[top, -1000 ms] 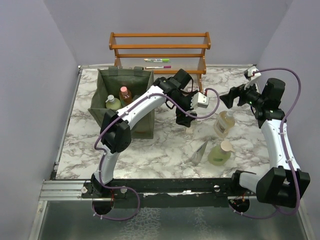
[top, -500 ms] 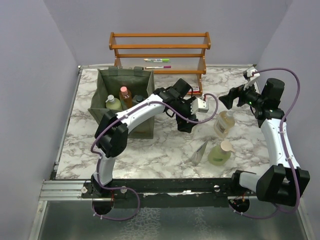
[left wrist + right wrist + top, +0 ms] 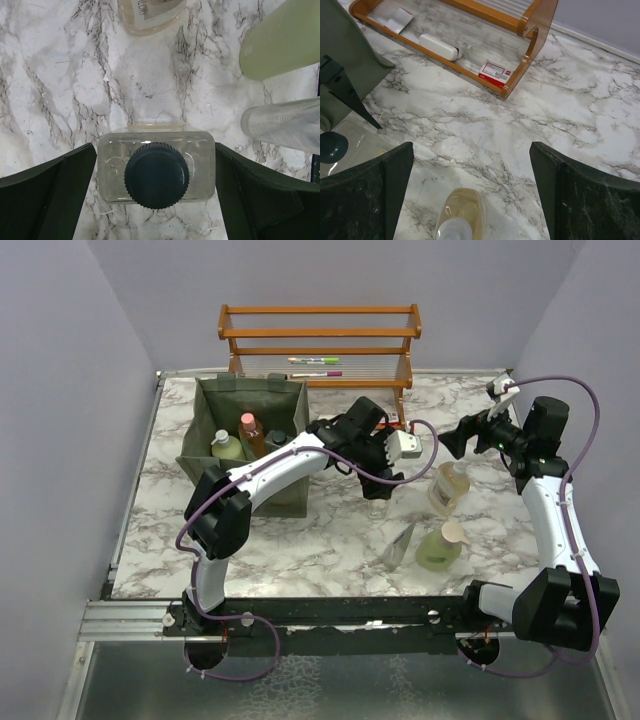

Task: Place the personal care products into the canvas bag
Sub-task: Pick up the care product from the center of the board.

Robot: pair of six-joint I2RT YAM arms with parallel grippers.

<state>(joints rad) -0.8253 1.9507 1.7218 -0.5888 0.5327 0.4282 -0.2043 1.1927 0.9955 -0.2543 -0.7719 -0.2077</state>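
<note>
A clear bottle with a black cap (image 3: 156, 175) stands upright on the marble between the fingers of my left gripper (image 3: 155, 150), which is open around it with hardly any gap on either side. From above, the left gripper (image 3: 378, 492) hangs over this bottle (image 3: 378, 508), right of the olive canvas bag (image 3: 215, 418). The bag holds a pale green bottle (image 3: 226, 446), an orange bottle with a pink cap (image 3: 250, 430) and a black-capped one (image 3: 275, 440). My right gripper (image 3: 471, 147) is open above the amber pump bottle (image 3: 460, 220). A green pump bottle (image 3: 438, 547) and a grey pouch (image 3: 402, 543) sit nearer.
A wooden slatted rack (image 3: 320, 340) stands at the back with green and pink pens (image 3: 315, 367) on it. In the left wrist view the amber bottle (image 3: 150, 12), the green bottle (image 3: 280, 42) and the pouch (image 3: 285, 127) crowd the far and right sides.
My left gripper has come down and a little nearer, now straddling the clear bottle. The right arm has barely moved.
</note>
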